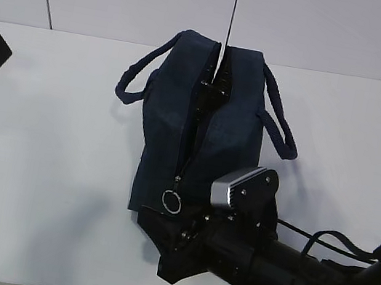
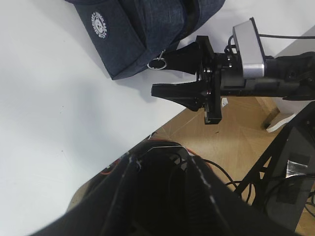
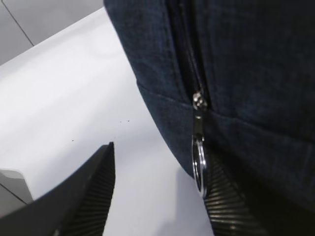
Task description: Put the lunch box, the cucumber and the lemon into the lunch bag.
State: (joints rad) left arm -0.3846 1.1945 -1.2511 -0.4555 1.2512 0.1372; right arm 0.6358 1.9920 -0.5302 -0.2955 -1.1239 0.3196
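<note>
One navy lunch bag stands on the white surface, its zipper open, though its contents stay hidden. It has two loop handles and one ring pull hanging at its near end. The right gripper sits there, open, with the ring just beside one finger. The left gripper is partly open.

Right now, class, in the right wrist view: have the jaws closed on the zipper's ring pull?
No. The ring pull hangs beside one jaw, while the other jaw stands well apart over the bare table.
</note>
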